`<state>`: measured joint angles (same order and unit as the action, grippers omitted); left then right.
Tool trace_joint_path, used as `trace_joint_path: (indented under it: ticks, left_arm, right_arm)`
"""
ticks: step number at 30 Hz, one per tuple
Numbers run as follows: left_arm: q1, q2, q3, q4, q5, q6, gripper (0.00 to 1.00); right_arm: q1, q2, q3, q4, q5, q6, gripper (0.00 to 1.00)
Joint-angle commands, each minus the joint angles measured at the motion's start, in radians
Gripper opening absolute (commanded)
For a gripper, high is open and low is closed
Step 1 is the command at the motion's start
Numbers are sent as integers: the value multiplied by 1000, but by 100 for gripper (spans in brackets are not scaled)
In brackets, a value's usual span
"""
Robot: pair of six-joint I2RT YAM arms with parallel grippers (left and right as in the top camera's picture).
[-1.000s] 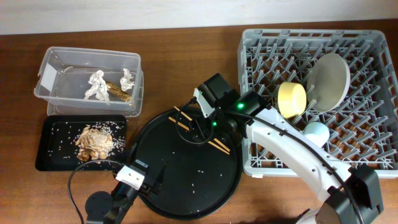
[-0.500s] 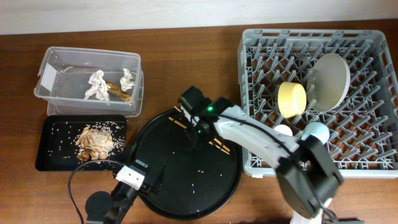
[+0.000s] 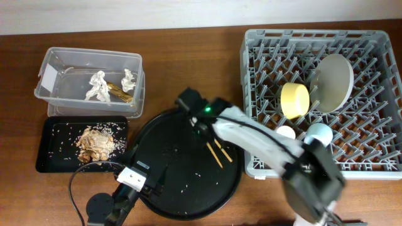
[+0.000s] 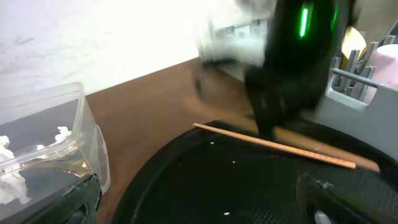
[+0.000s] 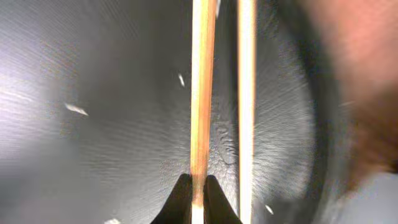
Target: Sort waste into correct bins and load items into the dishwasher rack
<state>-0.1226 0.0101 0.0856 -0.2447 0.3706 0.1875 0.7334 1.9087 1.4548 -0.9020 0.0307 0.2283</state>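
Two chopsticks [image 5: 201, 93], two cups [image 3: 319, 133], two bins [image 3: 88, 59]

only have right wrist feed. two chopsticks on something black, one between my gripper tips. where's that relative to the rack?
Observer: Overhead shows the chopsticks on the round black tray, right half, close to the dishwasher rack but outside it.
Operator: what's loaded already?
Observer: Yellow bowl, plate, blue cup and pink cup are in the rack.
Operator: left arm in the way?
Observer: No. The left gripper is open at the tray's front-left edge, apart from the sticks.
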Motion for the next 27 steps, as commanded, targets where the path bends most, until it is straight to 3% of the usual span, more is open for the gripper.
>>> trace_joint_path:
  ticks: [1,3,4,7,9,10,13,16,17,20,22,23,27]
  left_arm:
    - [-2,-5,-5,1,8,12,99]
    - [-2,-5,-5,1,8,12,99]
    - [-2,-5,-5,1,8,12,99]
    - [-2,-5,-5,1,8,12,99]
    - [-2,-5,-5,1,8,12,99]
    - [-2,-5,-5,1,8,12,99]
    - [-2,-5,-5,1,8,12,99]
    - [-2,-5,-5,1,8,12,99]
    - [-2,-5,-5,1,8,12,99]
    - [-2,-5,-5,1,8,12,99]
    - [-2,-5,-5,1,8,12,99]
    - [-2,-5,-5,1,8,12,99]
    - [-2,-5,-5,1,8,12,99]
  right_arm:
    - [-98,-223,57,-11,66,69,4]
    - [-261,-234,56,-43,185,69,4]
    - [-366,-207,55,-29,183,93,4]
    - [-486,-140,55,-23,61,73,3]
    - [-447,-151,57,-44,48,37,43]
    - [-412,-174,57,-61,47,69,50]
    - [-191,-185,43,-81,7,65,57]
    - [-9,-79,-54,6,151,69,59]
    - [-5,-15,-71,28,154,69,58]
    - [-23,134,-71,32,149,69,43]
    - [-22,172,-70,20,150,68,9]
    - [-22,154,-68,16,150,68,4]
    - [-87,-183,-35,-26,150,69,4]
